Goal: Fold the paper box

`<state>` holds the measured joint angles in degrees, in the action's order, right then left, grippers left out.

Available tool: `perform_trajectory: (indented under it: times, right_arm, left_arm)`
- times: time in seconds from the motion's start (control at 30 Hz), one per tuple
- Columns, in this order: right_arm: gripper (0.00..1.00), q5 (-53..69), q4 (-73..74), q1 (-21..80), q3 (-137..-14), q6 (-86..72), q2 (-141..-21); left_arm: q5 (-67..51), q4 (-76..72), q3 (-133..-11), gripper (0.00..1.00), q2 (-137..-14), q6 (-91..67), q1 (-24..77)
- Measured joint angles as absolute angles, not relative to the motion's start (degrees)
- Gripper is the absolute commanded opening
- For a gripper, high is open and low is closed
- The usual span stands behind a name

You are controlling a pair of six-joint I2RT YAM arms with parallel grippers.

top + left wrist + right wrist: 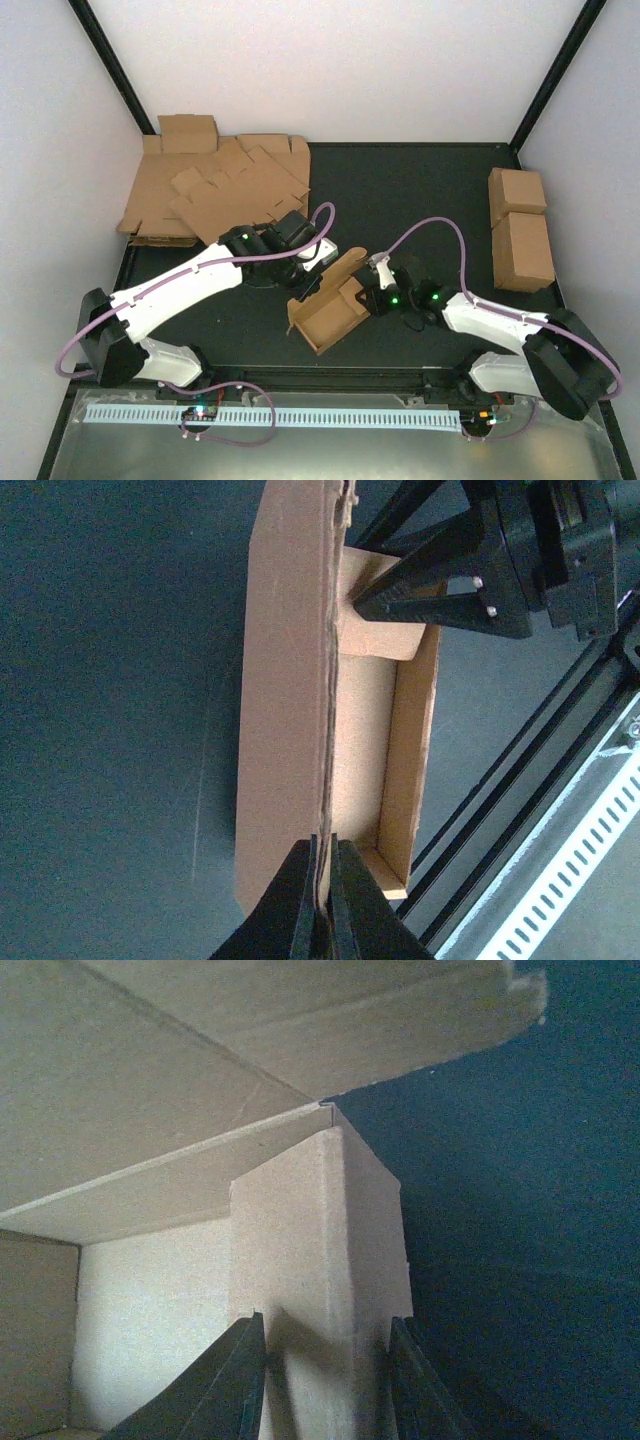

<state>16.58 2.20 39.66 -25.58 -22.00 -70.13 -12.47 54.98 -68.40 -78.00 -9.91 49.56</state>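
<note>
We have the left tool (325, 848) clamped on the paper box (285, 700) and the right tool (326, 1325) straddling its far end.
Our left tool is closed tight on the edge of the box's raised long wall. Our right tool stands partly open, fingers either side of the box's upright end flap; we cannot tell whether it presses. The box lies open on the bench (420, 200) between both tools.

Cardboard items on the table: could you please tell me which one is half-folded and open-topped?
The paper box in the middle; the heap of sheets lies flat, the two cuboids are closed.
</note>
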Motion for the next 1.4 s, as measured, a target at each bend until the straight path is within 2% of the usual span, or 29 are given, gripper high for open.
perform_trajectory:
  times: [0.3,0.4,0.63,0.77,1.0,1.23,1.33,1.4]
  right_arm:
    - [0.36,7.2,3.1,45.2,-25.6,-21.7,-70.5]
    - [0.28,4.1,3.9,46.9,-26.3,-21.8,-71.8]
    - [0.2,-2.5,5.6,49.9,-27.5,-22.3,-72.5]
    - [0.09,-5.5,6.7,51.1,-28.4,-22.3,-73.3]
    - [0.02,-12.4,8.2,55.6,-30.3,-22.0,-75.2]
    - [0.02,-15.5,10.4,57.0,-31.4,-22.2,-76.2]
    - [0.24,-16.8,11.0,57.3,-32.0,-22.4,-76.2]
    - [0.28,-17.5,11.2,57.5,-32.0,-22.7,-76.2]
  left_arm:
    - [-13.5,54.8,-68.4,0.02,-78.2,-11.2,48.7]
    - [-14.2,54.8,-68.4,0.02,-78.2,-11.2,48.0]
    - [-16.8,54.8,-68.1,0.01,-78.2,-11.2,46.3]
    - [-18.3,54.8,-68.1,0.02,-78.2,-11.2,45.5]
    - [-19.9,54.8,-68.1,0.02,-78.4,-11.2,44.9]
    - [-21.4,54.9,-68.1,0.02,-78.9,-10.2,40.9]
    - [-23.1,54.9,-68.1,0.02,-78.9,-9.6,39.5]
    - [-24.4,54.9,-68.1,0.02,-79.0,-9.2,39.1]
